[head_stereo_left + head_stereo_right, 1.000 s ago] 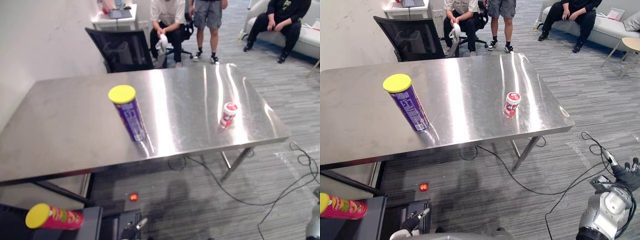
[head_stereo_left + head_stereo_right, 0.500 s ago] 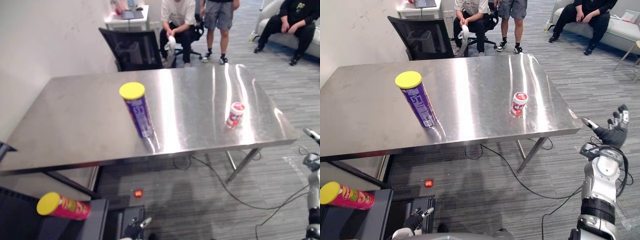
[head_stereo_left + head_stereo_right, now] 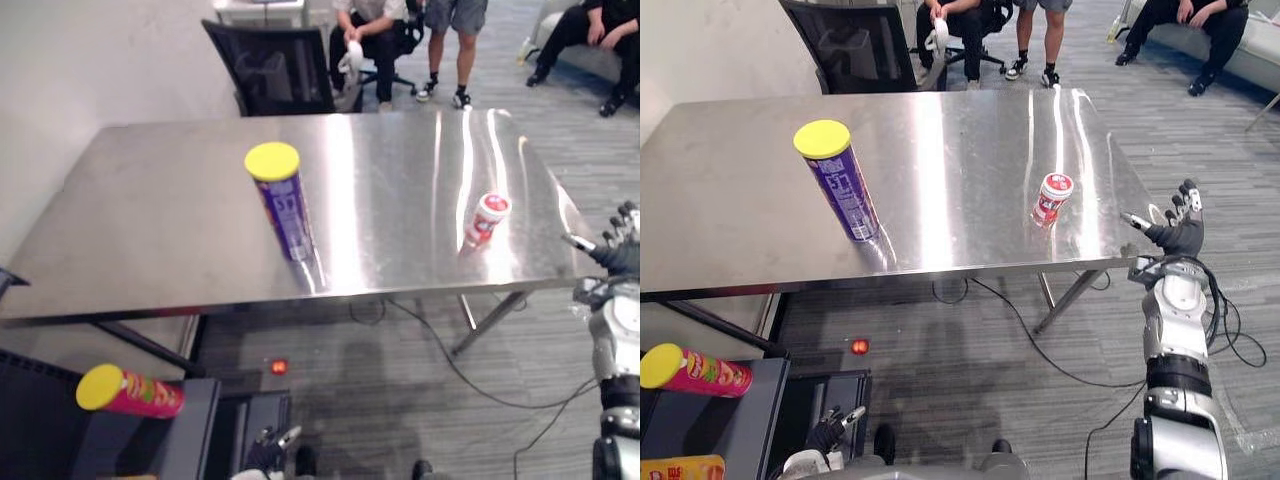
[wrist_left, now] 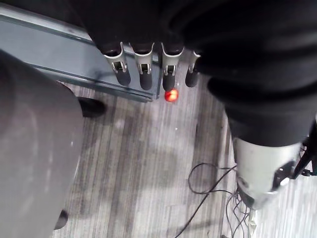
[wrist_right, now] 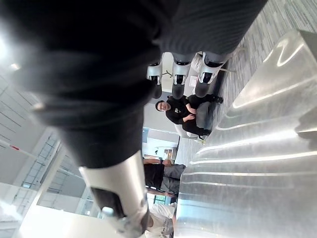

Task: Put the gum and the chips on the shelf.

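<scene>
A purple chips can [image 3: 283, 203] with a yellow lid stands upright near the middle of the steel table [image 3: 150, 230]. The gum tub [image 3: 1051, 199], white with a red lid, stands near the table's right front corner. My right hand [image 3: 1177, 236] is raised just off the table's right edge, a short way right of the gum, open, its fingers [image 5: 178, 69] straight and holding nothing. My left hand [image 3: 830, 432] hangs low near the floor, below the table's front edge, open and empty. The dark shelf [image 3: 195, 420] is at the lower left.
A red chips can [image 3: 128, 390] with a yellow lid lies on the shelf, with an orange-yellow can [image 3: 680, 468] below it. A black office chair [image 3: 270, 70] stands behind the table, and several people sit or stand beyond it. A red light [image 3: 278, 366] glows on the floor under the table.
My right hand has moved forward to beside the table's right edge. The camera has shifted; both the chips can and the gum stand where they were.
</scene>
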Robot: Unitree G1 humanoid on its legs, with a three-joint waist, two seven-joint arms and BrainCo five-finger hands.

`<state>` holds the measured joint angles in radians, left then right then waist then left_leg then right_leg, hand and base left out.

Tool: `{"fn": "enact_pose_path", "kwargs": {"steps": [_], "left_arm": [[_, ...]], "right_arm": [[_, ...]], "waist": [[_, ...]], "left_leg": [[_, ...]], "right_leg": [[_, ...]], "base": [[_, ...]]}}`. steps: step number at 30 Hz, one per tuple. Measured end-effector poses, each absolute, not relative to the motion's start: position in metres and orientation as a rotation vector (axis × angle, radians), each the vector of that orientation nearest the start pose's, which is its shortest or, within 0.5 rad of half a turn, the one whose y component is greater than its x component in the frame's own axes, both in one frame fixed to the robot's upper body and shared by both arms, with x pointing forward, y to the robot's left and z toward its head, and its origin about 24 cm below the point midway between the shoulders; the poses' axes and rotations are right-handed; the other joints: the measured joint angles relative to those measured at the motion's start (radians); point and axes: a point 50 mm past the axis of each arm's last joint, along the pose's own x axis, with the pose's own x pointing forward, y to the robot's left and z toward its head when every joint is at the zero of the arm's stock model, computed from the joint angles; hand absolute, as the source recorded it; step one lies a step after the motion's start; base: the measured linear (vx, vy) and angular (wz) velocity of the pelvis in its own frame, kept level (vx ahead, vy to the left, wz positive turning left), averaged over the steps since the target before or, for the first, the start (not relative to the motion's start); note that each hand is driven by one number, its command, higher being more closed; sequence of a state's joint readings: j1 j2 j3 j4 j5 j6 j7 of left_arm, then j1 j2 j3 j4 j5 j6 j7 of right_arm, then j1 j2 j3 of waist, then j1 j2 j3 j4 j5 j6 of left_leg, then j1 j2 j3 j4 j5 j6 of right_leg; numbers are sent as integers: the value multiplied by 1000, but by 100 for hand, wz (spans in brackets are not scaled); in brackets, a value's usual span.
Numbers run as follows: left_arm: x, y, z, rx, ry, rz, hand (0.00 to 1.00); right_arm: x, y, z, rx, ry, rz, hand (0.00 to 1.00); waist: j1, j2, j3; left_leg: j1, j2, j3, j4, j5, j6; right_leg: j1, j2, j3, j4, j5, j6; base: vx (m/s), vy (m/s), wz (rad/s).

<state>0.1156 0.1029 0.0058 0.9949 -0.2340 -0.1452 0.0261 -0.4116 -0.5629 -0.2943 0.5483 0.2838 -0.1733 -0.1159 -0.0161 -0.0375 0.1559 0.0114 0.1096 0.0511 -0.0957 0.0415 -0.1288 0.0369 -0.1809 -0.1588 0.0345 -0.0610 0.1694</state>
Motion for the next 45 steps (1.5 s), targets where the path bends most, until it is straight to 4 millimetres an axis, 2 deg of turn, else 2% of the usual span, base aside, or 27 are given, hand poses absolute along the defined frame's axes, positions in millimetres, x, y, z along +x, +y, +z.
{"fn": "enact_pose_path", "kwargs": {"steps": [4,8,11,18,26,30,35,45], "left_arm": [[107,197,-151,-101,927,240,0],[111,199,-149,-119,906,261,0],[113,202,-147,-116,891,268,0],[115,203,-145,-118,877,271,0],[118,207,-143,-134,858,291,0],[119,210,-142,-140,848,305,0],[124,211,-139,-141,821,308,0],[129,211,-137,-144,803,307,0]], "right_arm": [[314,-333,134,-163,-209,-442,0],[323,-325,141,-176,-216,-400,0],[329,-321,146,-179,-220,-386,0],[333,-316,148,-184,-218,-366,0],[338,-309,152,-193,-225,-324,0],[342,-307,160,-188,-250,-320,0],[344,-306,161,-187,-248,-319,0],[353,-302,165,-176,-236,-310,0]], "waist": [[9,-1,11],[18,-12,32],[19,-26,41],[21,-29,50],[24,-45,69],[25,-57,78],[45,-67,90],[48,-68,120]], "left_leg": [[-10,2,9,0,3,5],[-14,-3,18,0,8,12],[-33,-13,13,-1,16,18],[-45,-19,-6,-7,28,20],[-63,-20,-4,-6,40,21],[-63,-20,-3,-1,40,21],[-63,-21,-3,-1,40,21],[-68,-23,-3,-6,40,21]], "right_leg": [[-15,3,0,-7,29,-1],[-19,0,-1,-22,61,-4],[-35,-10,-4,-21,61,-4],[-35,-14,-21,-22,62,-2],[-50,-14,-19,-36,62,-3],[-50,-14,-19,-37,62,-3],[-49,-13,-21,-41,65,-7],[-51,-14,-21,-51,70,-13]], "base": [[-18,9,-8],[-50,23,-7],[-61,19,4],[-54,0,8],[-33,-5,-1],[0,0,0],[0,0,0],[0,0,0]]}}
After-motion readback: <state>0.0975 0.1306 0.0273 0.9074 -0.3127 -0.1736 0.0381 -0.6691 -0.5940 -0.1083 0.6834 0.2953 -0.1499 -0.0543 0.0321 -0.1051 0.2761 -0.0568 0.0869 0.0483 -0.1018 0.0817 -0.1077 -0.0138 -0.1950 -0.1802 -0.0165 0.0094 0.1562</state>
